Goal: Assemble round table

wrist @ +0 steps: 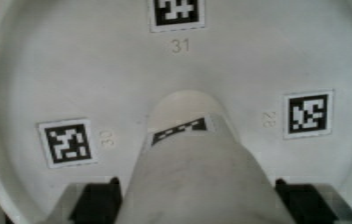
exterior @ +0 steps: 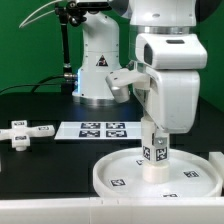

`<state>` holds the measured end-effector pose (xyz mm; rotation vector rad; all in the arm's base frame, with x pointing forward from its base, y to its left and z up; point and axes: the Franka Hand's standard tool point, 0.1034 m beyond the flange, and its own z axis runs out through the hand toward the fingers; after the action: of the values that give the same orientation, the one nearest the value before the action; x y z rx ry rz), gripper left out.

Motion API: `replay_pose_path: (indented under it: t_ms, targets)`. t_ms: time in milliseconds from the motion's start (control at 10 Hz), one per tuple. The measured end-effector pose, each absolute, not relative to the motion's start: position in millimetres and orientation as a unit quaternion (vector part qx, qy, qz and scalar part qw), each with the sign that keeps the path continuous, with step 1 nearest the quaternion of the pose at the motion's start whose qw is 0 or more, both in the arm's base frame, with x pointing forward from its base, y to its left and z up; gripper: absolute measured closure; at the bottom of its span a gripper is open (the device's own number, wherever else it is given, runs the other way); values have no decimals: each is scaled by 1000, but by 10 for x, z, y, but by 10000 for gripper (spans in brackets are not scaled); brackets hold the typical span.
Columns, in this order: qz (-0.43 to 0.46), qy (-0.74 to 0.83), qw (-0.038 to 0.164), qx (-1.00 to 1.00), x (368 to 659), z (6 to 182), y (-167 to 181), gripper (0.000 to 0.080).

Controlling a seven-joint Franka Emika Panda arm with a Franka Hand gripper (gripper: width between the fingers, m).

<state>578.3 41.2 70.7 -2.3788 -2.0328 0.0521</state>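
Observation:
The large rimmed round disc (exterior: 108,172) lies flat at the front of the exterior view's right. The short cylindrical leg (exterior: 157,153) stands upright on the disc's inner face. My gripper (exterior: 155,133) reaches straight down and is shut on the leg's upper part. In the wrist view the leg (wrist: 191,150) runs down between my two dark fingers (wrist: 96,203), and both pads touch its sides. The disc (wrist: 84,70) fills the wrist view, with three tags around the leg. A white tagged piece with short arms, seemingly the cross-shaped foot (exterior: 22,131), lies on the table at the exterior view's left.
The marker board (exterior: 103,129) lies on the black table behind the disc. The robot's base (exterior: 97,70) stands at the back. A white block (exterior: 216,160) shows at the exterior view's right edge next to the disc.

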Motion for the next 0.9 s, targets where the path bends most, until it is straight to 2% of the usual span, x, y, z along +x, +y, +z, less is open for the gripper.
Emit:
replay_pose_path:
  t_ms: [900]
  targets:
    - [24,-388,4,-921,5751,681,426,387]
